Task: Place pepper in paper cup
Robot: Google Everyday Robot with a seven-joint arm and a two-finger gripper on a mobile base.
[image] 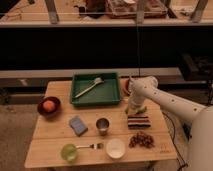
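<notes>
The pepper (142, 108) shows as a small green bit on the wooden table (55, 137), right of centre, partly hidden by my gripper. My gripper (133, 108) hangs down from the white arm (165, 102) that reaches in from the right, and it sits right over the pepper's middle. The paper cup (115, 148) is white, round and wide-mouthed. It stands near the table's front edge, below and to the left of the gripper.
A green tray (112, 97) with a brush lies at the back. A steel cup (103, 125), a blue sponge (78, 125), a green cup (69, 152), a fork (92, 146), a dark bowl holding an orange (49, 106), a brown bar (138, 121) and a nut pile (142, 139) share the table.
</notes>
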